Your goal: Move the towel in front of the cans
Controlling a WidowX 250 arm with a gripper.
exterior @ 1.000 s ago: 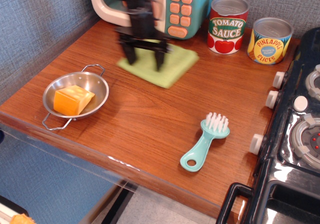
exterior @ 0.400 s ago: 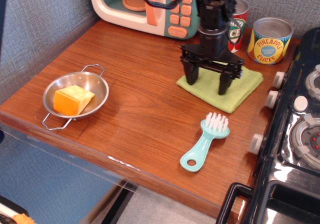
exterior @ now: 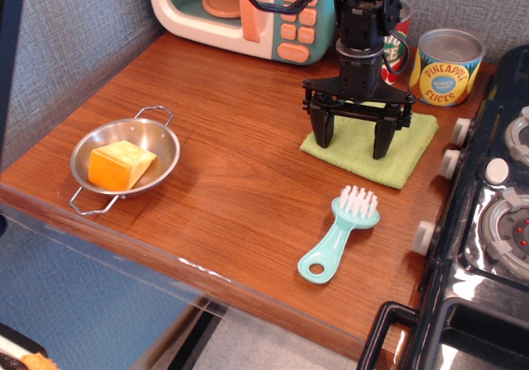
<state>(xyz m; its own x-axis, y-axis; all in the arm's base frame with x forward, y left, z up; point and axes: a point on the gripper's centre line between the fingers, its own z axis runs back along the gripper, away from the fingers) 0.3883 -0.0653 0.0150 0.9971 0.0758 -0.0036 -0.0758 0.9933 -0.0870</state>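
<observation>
observation.image: towel (exterior: pixel 403 151) shifted right, nearer cans (exterior: pixel 446 66).

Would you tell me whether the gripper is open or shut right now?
Open: the gripper has its two fingers spread wide apart over the towel, holding nothing.

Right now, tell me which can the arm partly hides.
The red Tomato Sauce can, the one left of the yellow Pineapple Slices can, which stands in full view. The arm crosses in front of the red one.
</observation>
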